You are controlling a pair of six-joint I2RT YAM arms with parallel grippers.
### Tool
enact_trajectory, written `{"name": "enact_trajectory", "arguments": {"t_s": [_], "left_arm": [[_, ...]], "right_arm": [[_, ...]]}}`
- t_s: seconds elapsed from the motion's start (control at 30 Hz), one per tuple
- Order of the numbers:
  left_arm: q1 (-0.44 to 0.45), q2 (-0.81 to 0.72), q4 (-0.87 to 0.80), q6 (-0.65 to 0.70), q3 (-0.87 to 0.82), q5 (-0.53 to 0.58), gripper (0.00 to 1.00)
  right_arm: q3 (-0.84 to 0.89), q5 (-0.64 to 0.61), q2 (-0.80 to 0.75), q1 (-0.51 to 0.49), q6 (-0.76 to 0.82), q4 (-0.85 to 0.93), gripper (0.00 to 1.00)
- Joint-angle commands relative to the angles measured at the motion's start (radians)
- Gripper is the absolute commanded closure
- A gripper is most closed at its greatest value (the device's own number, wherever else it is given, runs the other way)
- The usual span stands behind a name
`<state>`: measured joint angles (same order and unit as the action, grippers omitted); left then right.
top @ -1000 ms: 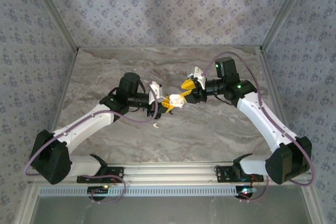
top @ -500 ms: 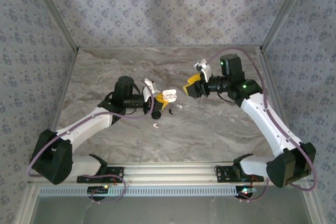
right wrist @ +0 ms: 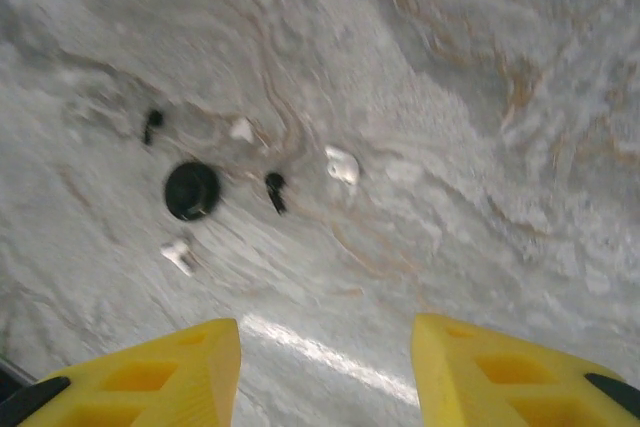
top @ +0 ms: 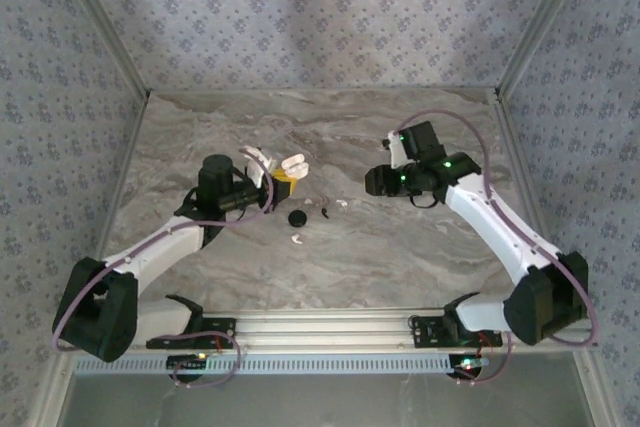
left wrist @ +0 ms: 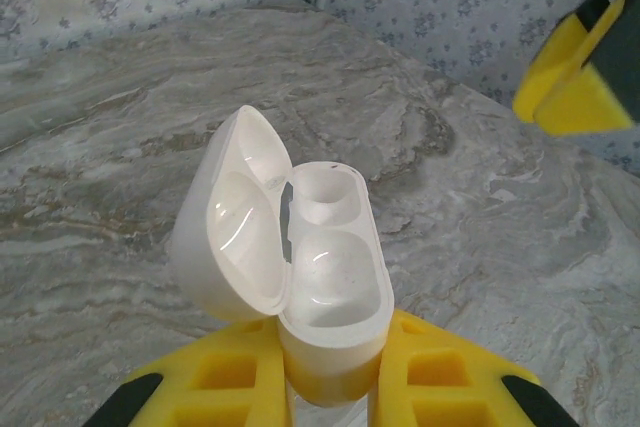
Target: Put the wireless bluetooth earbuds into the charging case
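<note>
The left end effector (left wrist: 330, 392) pinches the open white case (left wrist: 325, 277).
The right end effector (right wrist: 325, 367) is spread above tiny earbuds (right wrist: 275, 190) on the counter (right wrist: 480, 97).

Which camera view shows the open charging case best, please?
The left wrist view. There the charging case stands close, lid open, both wells apparently empty, clamped in the left end effector. The top external view gives it as a small white shape. The right wrist view looks down at earbuds on the table.
</note>
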<state>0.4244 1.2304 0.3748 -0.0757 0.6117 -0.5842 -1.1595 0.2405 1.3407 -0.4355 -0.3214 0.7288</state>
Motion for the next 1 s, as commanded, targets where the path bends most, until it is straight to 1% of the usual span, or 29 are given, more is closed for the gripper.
{"name": "enact_trajectory", "arguments": {"t_s": [0.0, 0.03, 0.07, 0.1, 0.13, 0.27, 0.33, 0.4, 0.53, 0.67, 0.77, 0.97], "left_arm": [[-0.019, -0.017, 0.089, -0.058, -0.020, 0.041, 0.91], [-0.022, -0.017, 0.090, -0.064, -0.025, 0.059, 0.91], [-0.023, -0.018, 0.082, -0.065, -0.029, 0.087, 0.91], [-0.025, -0.020, 0.075, -0.064, -0.037, 0.110, 0.91], [-0.028, -0.022, 0.073, -0.064, -0.046, 0.125, 0.91], [-0.042, -0.044, 0.087, -0.083, -0.087, 0.171, 0.91], [-0.047, -0.056, 0.076, -0.091, -0.097, 0.201, 0.91], [-0.053, -0.066, 0.059, -0.100, -0.104, 0.242, 0.91], [-0.068, -0.084, 0.065, -0.111, -0.120, 0.256, 0.91], [-0.075, -0.098, 0.051, -0.106, -0.125, 0.256, 0.91], [-0.078, -0.109, 0.044, -0.099, -0.127, 0.259, 0.90], [-0.082, -0.109, 0.040, -0.096, -0.127, 0.256, 0.90]], "right_arm": [[-0.078, -0.107, 0.067, -0.039, -0.050, 0.102, 0.49], [-0.087, -0.095, 0.085, -0.046, -0.049, 0.100, 0.49], [-0.094, -0.055, 0.107, -0.050, -0.038, 0.091, 0.49], [-0.097, -0.016, 0.133, -0.052, -0.038, 0.080, 0.51], [-0.099, -0.016, 0.149, -0.058, -0.045, 0.081, 0.52], [-0.113, -0.103, 0.218, -0.101, -0.049, 0.071, 0.53], [-0.143, -0.153, 0.255, -0.112, -0.077, 0.087, 0.53], [-0.194, -0.172, 0.313, -0.115, -0.088, 0.126, 0.53], [-0.319, -0.185, 0.454, -0.125, -0.073, 0.236, 0.54], [-0.443, -0.146, 0.596, -0.130, -0.068, 0.328, 0.57], [-0.482, -0.123, 0.650, -0.135, -0.097, 0.315, 0.56], [-0.519, -0.102, 0.733, -0.126, -0.173, 0.300, 0.51]]}}
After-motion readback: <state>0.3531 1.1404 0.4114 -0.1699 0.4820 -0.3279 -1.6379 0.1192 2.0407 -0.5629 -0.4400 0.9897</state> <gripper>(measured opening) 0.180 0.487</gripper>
